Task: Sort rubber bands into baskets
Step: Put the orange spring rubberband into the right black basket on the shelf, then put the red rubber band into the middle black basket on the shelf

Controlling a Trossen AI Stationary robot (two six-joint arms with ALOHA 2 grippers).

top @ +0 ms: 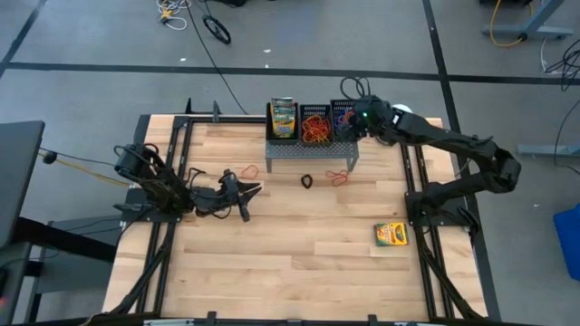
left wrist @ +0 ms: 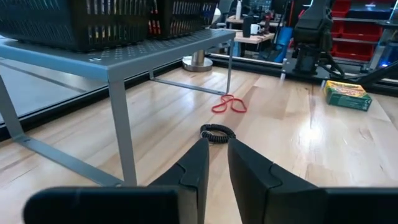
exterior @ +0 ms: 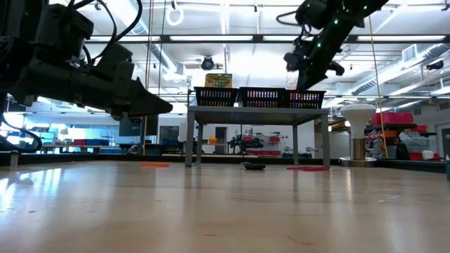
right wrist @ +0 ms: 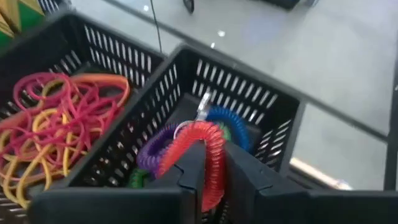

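Table (top: 299,263): wooden, grey stand (top: 313,152) at its far edge.
Right gripper (right wrist: 211,180): above the stand's right basket (right wrist: 261,106), fingers grasping a red coil band (right wrist: 202,146).
Left gripper (left wrist: 213,158): left of the stand, fingers nearly clenched, empty.
Writing: none readable.

Grey floor (top: 362,36), loose cables (top: 213,27), bright ceiling lights (exterior: 232,39)

Three black mesh baskets (top: 314,122) stand in a row on one grey metal stand (top: 308,151). Two crayon boxes show: one (top: 283,117) upright in the left basket, one (top: 391,234) flat on the tabletop (top: 290,263). Three bands lie loose: orange (top: 243,170), black (top: 308,181), red (top: 339,177). Two arms, two hands: left (top: 251,190), right (top: 352,129).
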